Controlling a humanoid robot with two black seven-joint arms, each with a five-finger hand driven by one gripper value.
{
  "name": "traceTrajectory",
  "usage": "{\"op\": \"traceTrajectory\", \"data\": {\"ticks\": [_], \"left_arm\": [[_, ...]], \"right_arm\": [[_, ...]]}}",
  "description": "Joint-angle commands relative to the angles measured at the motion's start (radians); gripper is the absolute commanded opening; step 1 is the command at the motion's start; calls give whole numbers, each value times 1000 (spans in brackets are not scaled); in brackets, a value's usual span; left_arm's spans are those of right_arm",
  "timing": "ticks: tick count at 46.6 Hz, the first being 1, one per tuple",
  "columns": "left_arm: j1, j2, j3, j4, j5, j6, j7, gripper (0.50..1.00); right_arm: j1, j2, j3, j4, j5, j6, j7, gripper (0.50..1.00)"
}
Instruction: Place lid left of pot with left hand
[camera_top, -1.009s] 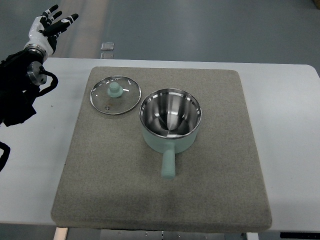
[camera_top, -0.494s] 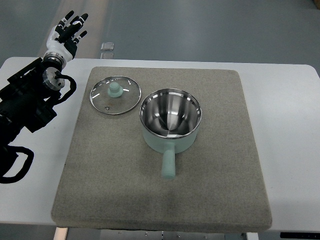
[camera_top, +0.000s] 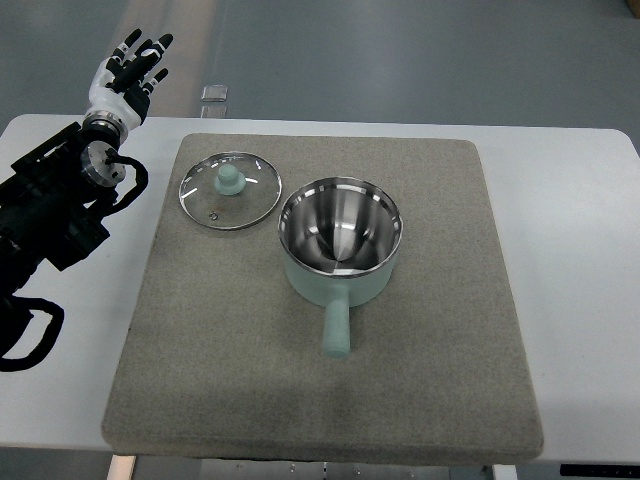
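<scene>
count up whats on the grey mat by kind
pot: 1
glass lid: 1
total on the mat: 2
The left hand is off the mat, fingers spread, holding nothing.

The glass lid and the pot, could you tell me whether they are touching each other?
No. In the top view a thin strip of mat shows between the lid's right rim and the pot's steel rim.
</scene>
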Motion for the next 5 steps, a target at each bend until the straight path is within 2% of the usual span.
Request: {"op": "traceTrajectory", "data": {"ticks": [1,5], "left_arm": [[-1,-1,0,0,-1,0,1,921],[-1,0,-1,0,-1,0,0,921]], "right_arm": [[0,0,-1,1,-3,2,0,921],[-8,0,-1,1,0,5,0,921]]}}
